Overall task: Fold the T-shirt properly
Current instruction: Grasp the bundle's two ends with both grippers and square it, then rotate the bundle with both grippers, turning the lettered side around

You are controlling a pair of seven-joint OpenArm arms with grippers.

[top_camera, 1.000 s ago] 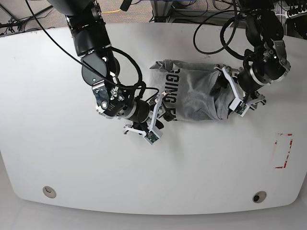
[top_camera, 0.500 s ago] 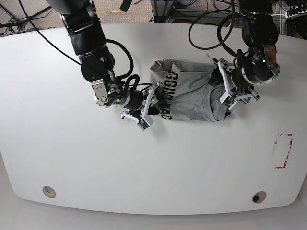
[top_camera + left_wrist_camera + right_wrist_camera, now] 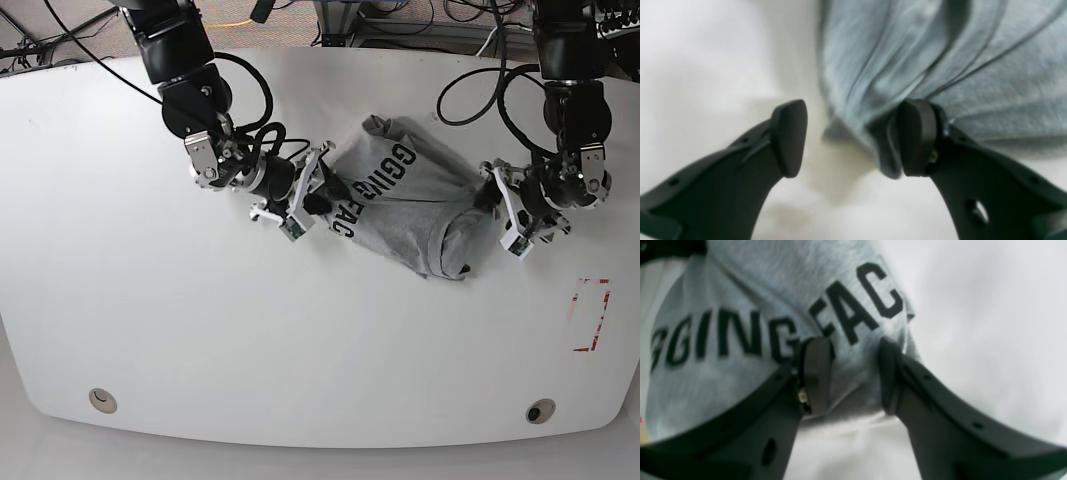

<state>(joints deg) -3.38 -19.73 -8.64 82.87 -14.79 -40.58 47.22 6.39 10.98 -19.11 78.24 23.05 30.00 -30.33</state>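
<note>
The big white table [image 3: 120,320] holds the soft, wrinkly grey T-shirt with black letters [image 3: 410,205], bunched up in a lump in the middle. My right gripper [image 3: 851,375] pinches the lettered edge of the shirt between its jaws. My left gripper [image 3: 853,138] is at the other end, jaws spread wide, with one black finger [image 3: 918,138] touching the cloth.
</note>
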